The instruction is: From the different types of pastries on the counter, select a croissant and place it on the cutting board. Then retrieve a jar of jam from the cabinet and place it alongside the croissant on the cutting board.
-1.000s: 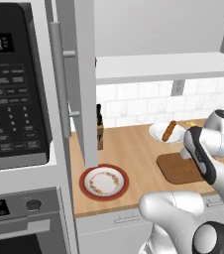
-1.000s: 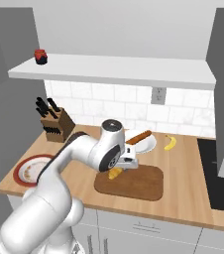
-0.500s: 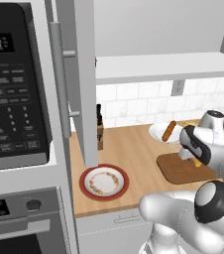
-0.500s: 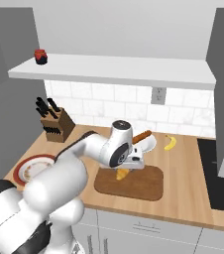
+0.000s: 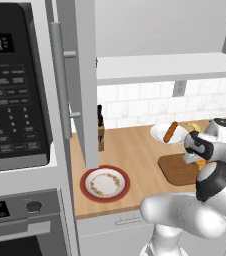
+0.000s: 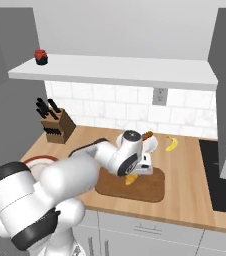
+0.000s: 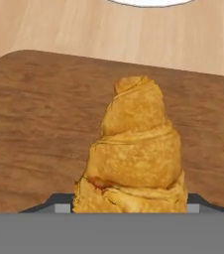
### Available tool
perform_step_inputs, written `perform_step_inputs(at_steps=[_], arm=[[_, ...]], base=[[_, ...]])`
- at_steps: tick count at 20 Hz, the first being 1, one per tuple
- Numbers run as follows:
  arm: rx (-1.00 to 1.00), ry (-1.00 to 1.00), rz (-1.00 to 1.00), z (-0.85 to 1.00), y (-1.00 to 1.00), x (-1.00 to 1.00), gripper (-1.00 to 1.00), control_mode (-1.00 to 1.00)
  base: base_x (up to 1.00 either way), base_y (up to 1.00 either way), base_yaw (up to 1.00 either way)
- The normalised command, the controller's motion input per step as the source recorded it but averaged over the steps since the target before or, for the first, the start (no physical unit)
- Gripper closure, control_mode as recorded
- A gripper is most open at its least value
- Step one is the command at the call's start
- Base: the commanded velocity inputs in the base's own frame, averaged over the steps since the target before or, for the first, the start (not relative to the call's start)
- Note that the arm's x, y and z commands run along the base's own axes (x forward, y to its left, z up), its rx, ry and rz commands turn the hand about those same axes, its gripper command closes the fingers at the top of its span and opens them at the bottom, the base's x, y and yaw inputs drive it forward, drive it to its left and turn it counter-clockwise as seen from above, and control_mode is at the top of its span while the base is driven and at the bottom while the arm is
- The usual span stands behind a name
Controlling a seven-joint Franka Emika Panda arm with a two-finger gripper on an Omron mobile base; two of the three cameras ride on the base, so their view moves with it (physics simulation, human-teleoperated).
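Between the closed gripper (image 7: pixel 129 208) fingers, croissant (image 7: pixel 134 154), just above cutting board (image 7: pixel 39 114).

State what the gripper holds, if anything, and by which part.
The gripper holds the croissant by its wide middle, just above the cutting board.
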Motion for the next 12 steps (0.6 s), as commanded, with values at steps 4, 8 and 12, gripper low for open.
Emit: perform_step_inputs(at_steps=[4, 8, 12], arm=[[0.0, -0.12, 0.0, -0.52, -0.14, 0.0, 1.0, -1.0], [0.0, -0.05, 0.0, -0.5, -0.01, 0.11, 1.0, -1.0], [-0.03, 0.0, 0.0, -0.4, 0.02, 0.48, -1.0, -1.0]], base=[[0.0, 0.0, 0.0], [0.0, 0.0, 0.0], [0.0, 0.0, 0.0]])
